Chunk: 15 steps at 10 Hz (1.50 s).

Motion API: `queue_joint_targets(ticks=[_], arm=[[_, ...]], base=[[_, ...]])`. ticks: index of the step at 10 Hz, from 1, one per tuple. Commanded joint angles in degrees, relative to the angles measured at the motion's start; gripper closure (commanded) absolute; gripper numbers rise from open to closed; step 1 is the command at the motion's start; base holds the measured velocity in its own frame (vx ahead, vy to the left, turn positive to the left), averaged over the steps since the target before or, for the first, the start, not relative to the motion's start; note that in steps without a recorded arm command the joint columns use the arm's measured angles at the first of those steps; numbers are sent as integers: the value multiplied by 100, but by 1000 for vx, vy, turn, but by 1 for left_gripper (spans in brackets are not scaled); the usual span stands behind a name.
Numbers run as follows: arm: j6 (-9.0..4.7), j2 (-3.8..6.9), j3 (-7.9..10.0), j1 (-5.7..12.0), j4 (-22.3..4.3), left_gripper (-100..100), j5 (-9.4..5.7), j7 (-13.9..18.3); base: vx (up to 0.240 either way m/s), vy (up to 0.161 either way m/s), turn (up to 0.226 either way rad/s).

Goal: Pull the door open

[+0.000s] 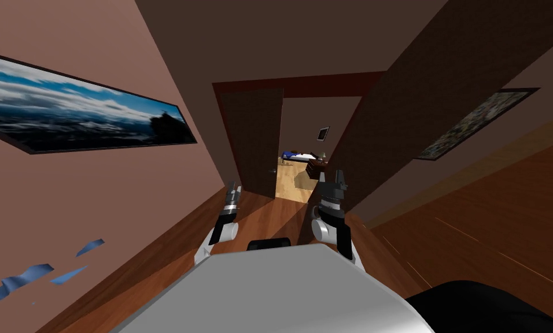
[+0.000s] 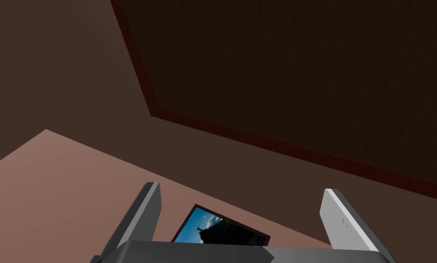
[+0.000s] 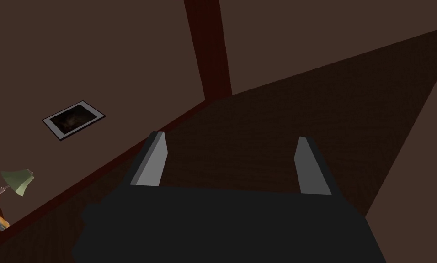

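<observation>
A doorway with a red-brown frame [image 1: 304,85] stands ahead at the end of a corridor. Its dark brown right leaf [image 1: 420,110] is swung out toward me along the right wall. The left leaf [image 1: 252,139] sits in the frame. My right gripper [image 1: 333,178] is raised beside the near edge of the swung leaf, open, with that dark panel [image 3: 313,91] behind its fingers [image 3: 151,160] and nothing between them. My left gripper [image 1: 233,188] is up in front of the left leaf [image 2: 304,68], open and empty [image 2: 242,189].
Through the gap lies a lit room with a bed [image 1: 297,156], a small framed picture [image 3: 73,119] and a green lamp [image 3: 17,180]. A wide landscape picture [image 1: 78,110] hangs on the left wall, another picture [image 1: 478,121] on the right. The wooden floor [image 1: 269,217] runs to the doorway.
</observation>
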State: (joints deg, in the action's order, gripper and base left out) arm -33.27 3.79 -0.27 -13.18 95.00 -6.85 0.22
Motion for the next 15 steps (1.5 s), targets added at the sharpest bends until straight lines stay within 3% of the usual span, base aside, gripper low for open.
queue_joint_targets(ticks=[1,2,8,9,11,12,15], arm=[[-100,15,-44,115,-286,-100,1,-31],[-100,15,-44,115,-343,-100,1,-31],[-297,38,-154,505,-1283,-100,-11,-115],[-297,38,-154,505,-1298,-100,-11,-115],[-376,32,-198,660,-1670,-100,-16,-148],[-376,32,-198,660,-1678,-100,-16,-148],[-495,23,-264,894,-2222,-100,-24,-199]], base=[[97,-6,-83],[64,5,-28],[71,2,-58],[61,1,-24],[66,3,-55],[62,6,-23],[80,1,-65]])
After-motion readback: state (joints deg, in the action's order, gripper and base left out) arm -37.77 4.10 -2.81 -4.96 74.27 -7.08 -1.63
